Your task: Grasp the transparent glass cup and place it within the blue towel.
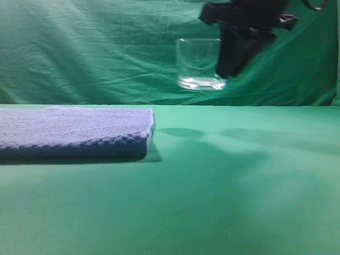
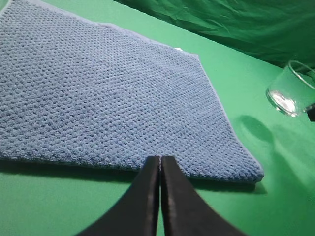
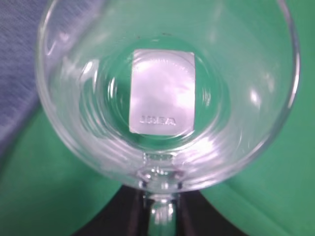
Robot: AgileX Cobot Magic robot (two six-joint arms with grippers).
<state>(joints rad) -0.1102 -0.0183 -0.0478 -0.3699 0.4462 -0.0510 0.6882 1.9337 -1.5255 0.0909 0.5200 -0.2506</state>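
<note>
cup (image 1: 199, 64): in the air, right of the towel (image 1: 74, 130), well clear of the table (image 1: 239, 202)
right claw (image 3: 160, 216): we're clamped on the cup's handle only
left claw (image 2: 160, 164): clenched, empty, at towel's near edge
risk: handle-only hold, cup may swing or slip
risk: soft towel, cup could tip

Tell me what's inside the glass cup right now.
The transparent glass cup looks empty. Seen from above, only a pale rectangular label shows at its base, with the green table beyond. The cup's handle end is partly covered by the right hand holding it.

1 transparent glass cup (image 1: 199, 64), 1 blue towel (image 1: 74, 132), 2 grippers, right (image 1: 229, 68), left (image 2: 160, 167)
</note>
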